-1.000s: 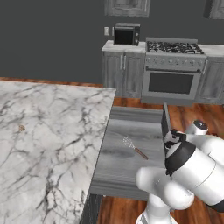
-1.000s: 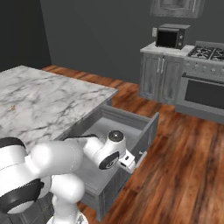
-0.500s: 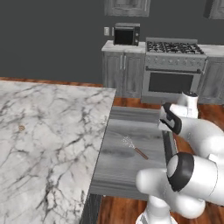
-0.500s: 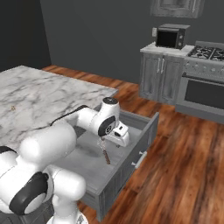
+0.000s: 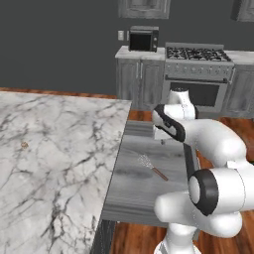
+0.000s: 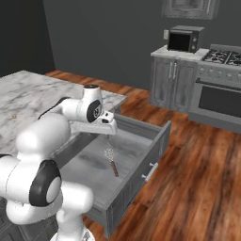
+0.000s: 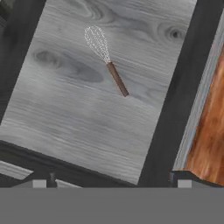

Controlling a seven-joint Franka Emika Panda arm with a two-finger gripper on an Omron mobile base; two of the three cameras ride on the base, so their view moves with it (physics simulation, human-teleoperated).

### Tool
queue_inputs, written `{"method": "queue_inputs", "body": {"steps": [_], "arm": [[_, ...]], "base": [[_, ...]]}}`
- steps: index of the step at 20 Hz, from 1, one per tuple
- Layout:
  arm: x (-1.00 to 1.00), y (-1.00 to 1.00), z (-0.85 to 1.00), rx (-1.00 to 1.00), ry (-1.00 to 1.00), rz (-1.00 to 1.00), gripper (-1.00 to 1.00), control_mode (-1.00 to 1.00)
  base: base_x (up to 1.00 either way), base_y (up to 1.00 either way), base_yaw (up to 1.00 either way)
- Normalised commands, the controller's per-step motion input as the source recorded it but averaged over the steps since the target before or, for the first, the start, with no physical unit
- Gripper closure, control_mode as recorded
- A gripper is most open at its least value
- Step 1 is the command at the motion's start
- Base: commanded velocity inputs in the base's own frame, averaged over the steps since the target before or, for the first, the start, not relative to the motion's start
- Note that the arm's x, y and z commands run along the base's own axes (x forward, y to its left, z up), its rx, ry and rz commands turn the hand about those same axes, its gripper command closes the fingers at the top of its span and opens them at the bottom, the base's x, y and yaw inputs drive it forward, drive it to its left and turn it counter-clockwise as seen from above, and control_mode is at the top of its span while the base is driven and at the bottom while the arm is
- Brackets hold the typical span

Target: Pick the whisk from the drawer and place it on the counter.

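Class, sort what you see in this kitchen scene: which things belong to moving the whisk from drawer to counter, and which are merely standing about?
Belongs to the job:
small wire whisk with reddish-brown handle
open grey wood-grain drawer
white marble counter
open gripper

Standing about:
black microwave
steel stove with oven
grey base cabinets

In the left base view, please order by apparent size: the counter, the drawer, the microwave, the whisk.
1. counter
2. drawer
3. microwave, though it stands farthest from the camera, which shrinks it
4. whisk
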Motion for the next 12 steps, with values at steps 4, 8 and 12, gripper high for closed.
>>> {"method": "queue_inputs", "body": {"steps": [4, 8, 12], "arm": [[0.17, 0.18, -0.51, 0.0, -0.16, 0.26, -1.0, -1.0], [0.06, -0.19, -0.78, 0.0, -0.29, 0.15, -1.0, -1.0], [0.04, -0.45, -0.89, 0.0, -0.19, 0.13, -1.0, -1.0]], "base": [[0.0, 0.0, 0.0], [0.0, 0.0, 0.0], [0.0, 0.0, 0.0]]}}
